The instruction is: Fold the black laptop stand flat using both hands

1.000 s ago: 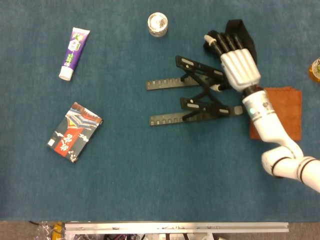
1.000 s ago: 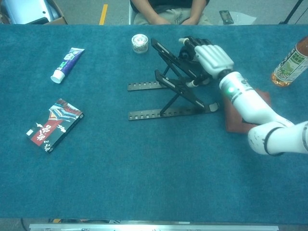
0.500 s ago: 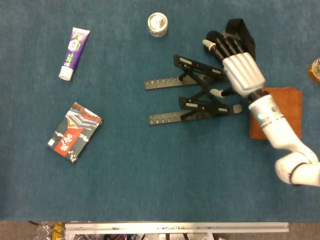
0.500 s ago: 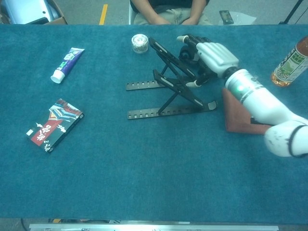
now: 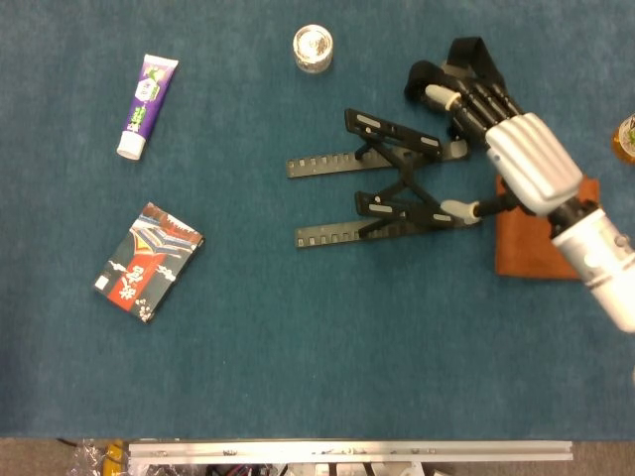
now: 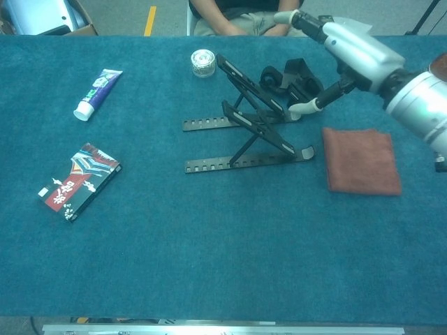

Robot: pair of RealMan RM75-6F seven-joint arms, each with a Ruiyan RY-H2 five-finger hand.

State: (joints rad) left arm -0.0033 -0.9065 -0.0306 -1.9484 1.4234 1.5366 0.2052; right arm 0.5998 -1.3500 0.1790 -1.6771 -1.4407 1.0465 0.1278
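Head view, left to right across a blue tabletop (image 5: 298, 337): white-and-purple tube (image 5: 146, 92) at upper left, cap end toward the lower edge; patterned red, black and white box (image 5: 149, 262) at centre left, turned at an angle; small round clear container (image 5: 313, 47) at top centre. Black laptop stand (image 5: 392, 193) just right of centre, still propped open, two notched base rails flat on the cloth and pointing left, two upper arms raised above them. Right hand (image 5: 521, 154) at upper right, white back uppermost, dark fingers (image 5: 466, 94) extended side by side toward the top of the frame, thumb reaching left toward the stand's right end; contact there impossible to confirm from above. Rust-coloured cloth (image 5: 541, 253) flat at right, partly covered by the wrist. Dark strapped object (image 5: 466, 55) behind the fingertips, too obscured to identify. Sliver of an orange object (image 5: 626, 139) at far right edge.

Chest view, same order: tube (image 6: 98, 93), box (image 6: 79, 180), container (image 6: 203, 61), stand (image 6: 255, 125) with arms angled up over the rails, hand (image 6: 349, 49) lifted at upper right above the stand, holding nothing, thumb tip near the upper arm's right end. Cloth (image 6: 362, 160) fully exposed at right. Seated person's lap (image 6: 241, 15) at top centre beyond the tabletop edge.
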